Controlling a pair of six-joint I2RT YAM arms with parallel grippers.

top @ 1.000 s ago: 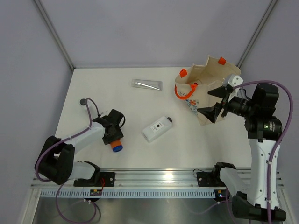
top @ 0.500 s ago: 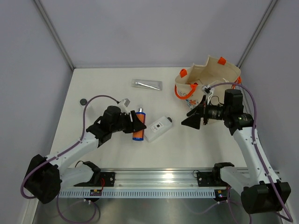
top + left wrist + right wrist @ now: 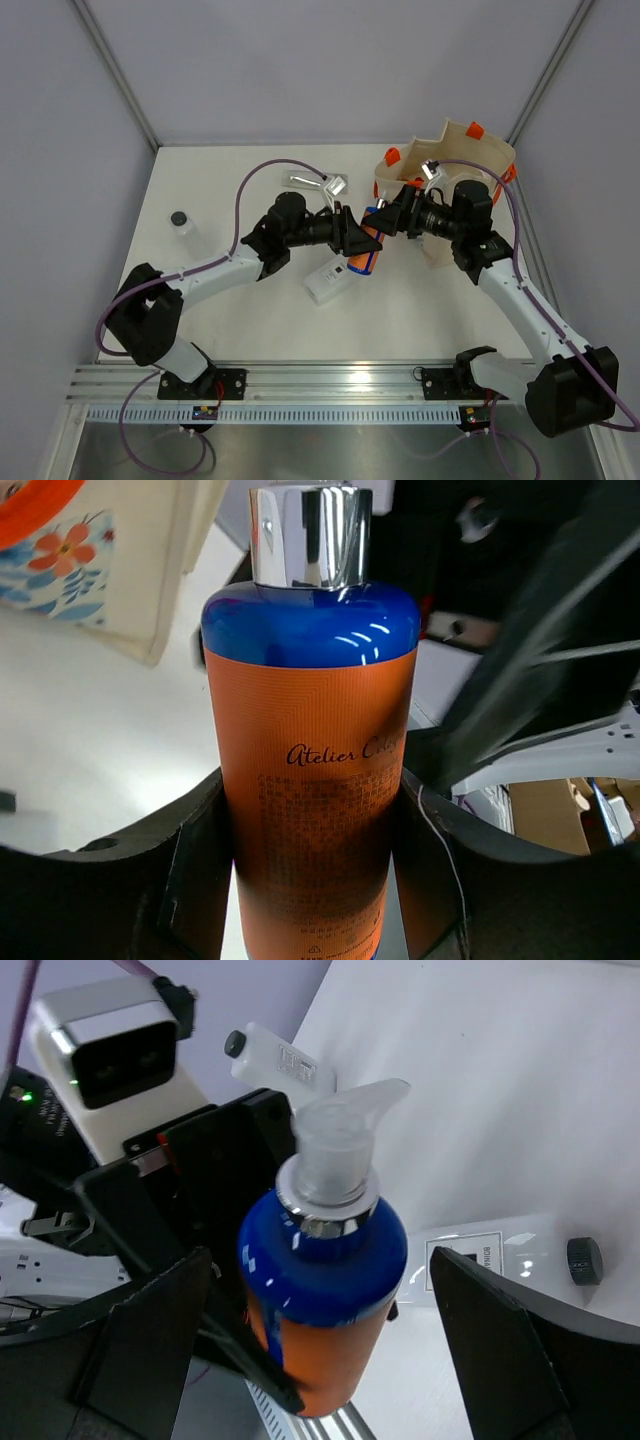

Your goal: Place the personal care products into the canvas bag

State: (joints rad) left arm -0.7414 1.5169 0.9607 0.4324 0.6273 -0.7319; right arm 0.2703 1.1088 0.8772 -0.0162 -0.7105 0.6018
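Observation:
My left gripper (image 3: 360,246) (image 3: 312,815) is shut on the orange cylinder with a blue cap (image 3: 368,250) (image 3: 312,730) and holds it in the air at mid-table, its pump top pointing at the right arm. My right gripper (image 3: 393,214) (image 3: 322,1310) stands open around the bottle's blue top (image 3: 322,1260), with a gap on each side. The canvas bag (image 3: 470,150) (image 3: 110,570) stands open at the far right behind the right gripper. A white flat bottle with a black cap (image 3: 333,280) (image 3: 500,1260) lies below the held bottle. A silver tube (image 3: 298,180) lies further back.
A small clear bottle with a dark cap (image 3: 182,222) (image 3: 275,1055) lies at the far left of the table. Grey walls close the table in behind and on both sides. The arms' rail runs along the near edge.
The left gripper closed on the orange cylinder at the near left, lifted it and carried it right to mid-table. The right gripper swung left from the bag to the bottle's top.

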